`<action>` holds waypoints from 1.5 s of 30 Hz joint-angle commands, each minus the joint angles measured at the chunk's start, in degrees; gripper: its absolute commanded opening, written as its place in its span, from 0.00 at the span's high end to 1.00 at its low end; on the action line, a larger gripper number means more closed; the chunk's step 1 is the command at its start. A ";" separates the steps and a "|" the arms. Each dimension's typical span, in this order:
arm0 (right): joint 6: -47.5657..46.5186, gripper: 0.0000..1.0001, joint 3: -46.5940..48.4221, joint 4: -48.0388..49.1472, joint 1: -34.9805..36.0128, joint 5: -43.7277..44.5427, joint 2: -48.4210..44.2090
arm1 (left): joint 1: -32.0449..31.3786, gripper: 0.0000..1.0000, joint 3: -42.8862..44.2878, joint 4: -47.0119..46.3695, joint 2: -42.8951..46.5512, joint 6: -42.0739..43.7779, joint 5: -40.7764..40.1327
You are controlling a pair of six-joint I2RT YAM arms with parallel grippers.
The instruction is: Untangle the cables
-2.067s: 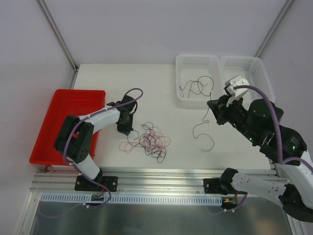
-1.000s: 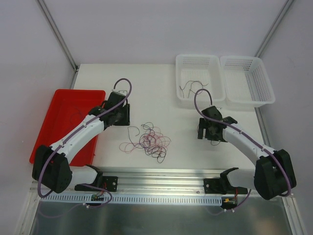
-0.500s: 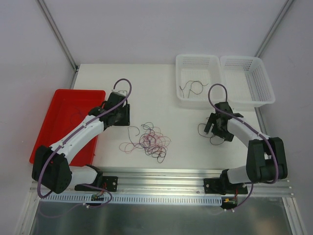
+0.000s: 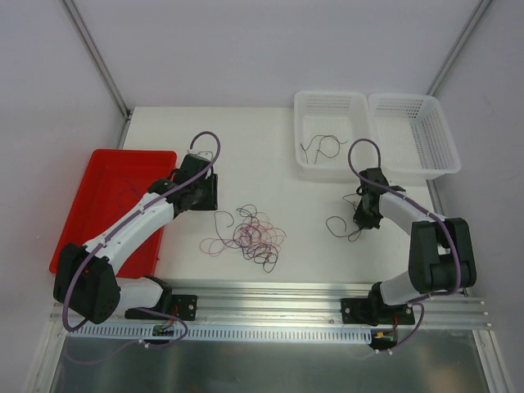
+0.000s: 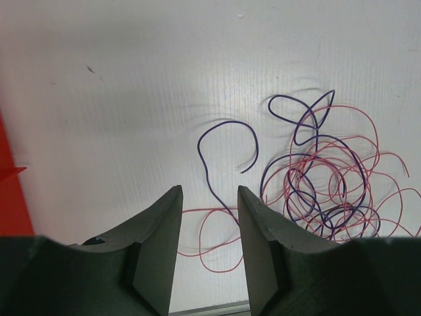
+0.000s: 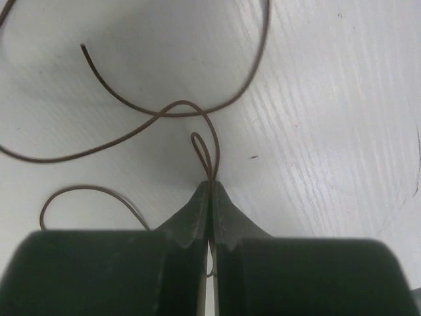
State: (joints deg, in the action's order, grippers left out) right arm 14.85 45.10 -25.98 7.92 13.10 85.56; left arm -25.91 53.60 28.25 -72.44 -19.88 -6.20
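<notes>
Right fingers pinched on one cable — left fingers apart beside the tangle

The right gripper [image 6: 210,191] is closed tight on a small loop of the brown cable [image 6: 161,113], whose curls spread on the bench [image 4: 246,139] towards its right edge, in front of the two white baskets [image 4: 332,102] at the far right corner; one basket holds dark strands [image 4: 327,147]. The left gripper [image 5: 209,197] is moderately open and holds nothing. A loose purple strand [image 5: 200,148] lies just beyond its gap — the tangle of cables [image 4: 255,237] sits mid-bench near the near edge. The red tray [image 4: 90,237] is at the left edge.
</notes>
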 commanded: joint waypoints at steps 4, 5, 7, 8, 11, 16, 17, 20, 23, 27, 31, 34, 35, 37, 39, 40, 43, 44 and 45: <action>-1.40 0.99 -2.39 1.11 0.25 -5.81 -4.68 | -0.37 0.60 0.01 -0.74 1.34 1.25 0.13; -2.19 0.99 -2.04 -0.29 0.42 -6.42 -6.44 | -0.37 0.60 0.01 -0.74 1.34 1.16 0.13; -3.42 0.99 -0.64 -2.66 0.69 -6.77 -12.24 | -0.28 0.58 -0.08 -0.83 1.60 1.25 0.13; -4.04 0.99 0.33 -5.29 0.69 -7.12 -14.26 | -0.37 0.53 0.01 -0.74 1.69 1.16 0.13; -6.41 0.99 6.73 -11.26 1.04 -7.39 -20.07 | -0.37 0.44 -0.08 -0.74 2.04 1.25 0.13; -8.96 0.99 21.47 -17.00 1.04 -8.88 -24.38 | -0.37 0.28 -0.34 -1.00 3.01 1.16 -0.57; -9.14 0.99 23.78 -17.87 1.13 -9.84 -24.30 | -0.37 0.25 -0.43 -0.92 3.19 1.16 -0.66; -9.58 0.99 33.45 -17.88 1.13 -12.04 -22.99 | -0.37 0.15 -0.61 -0.92 3.71 1.33 -1.45; -9.58 0.99 42.50 -15.87 1.04 -14.49 -20.18 | -0.37 0.09 -0.69 -1.00 3.72 1.42 -1.80; -9.49 0.99 52.70 -12.26 1.13 -16.09 -15.34 | -0.37 0.05 -0.78 -0.92 3.63 1.42 -1.89; -9.49 0.99 59.83 -7.00 1.13 -16.44 -10.42 | -0.37 0.01 -0.78 -1.00 3.36 1.51 -2.15; -9.84 0.99 65.18 -2.51 1.04 -15.92 -5.68 | -0.37 0.01 -0.78 -0.92 3.01 1.60 -2.50; -10.19 0.99 67.03 -2.06 0.95 -15.48 -4.19 | -0.37 0.01 -0.78 -0.92 2.92 1.68 -2.59; -11.07 0.99 71.61 -1.62 1.04 -14.86 0.89 | -0.37 0.01 -0.78 -0.92 2.66 1.86 -2.68; -11.60 0.99 72.76 0.30 0.87 -14.25 3.99 | -0.37 0.01 -0.69 -1.00 2.48 1.86 -2.68; -11.95 0.99 73.28 1.10 0.87 -13.90 6.87 | -0.37 0.01 -0.78 -0.92 2.48 1.95 -2.77; -12.57 0.98 74.60 2.69 0.25 -10.83 13.19 | -0.37 0.01 -0.78 -0.92 2.13 2.04 -2.86; -12.39 0.94 75.30 2.42 0.08 -10.91 14.97 | -0.37 0.01 -0.78 -1.00 1.96 1.95 -2.86; -12.22 0.77 76.09 1.90 -0.53 -11.08 17.16 | -0.37 0.01 -0.78 -0.92 2.04 2.12 -2.86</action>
State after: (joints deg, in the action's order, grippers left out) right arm 3.90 118.50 -25.89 8.54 0.05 97.62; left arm -25.91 53.41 28.10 -70.17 -18.81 -7.86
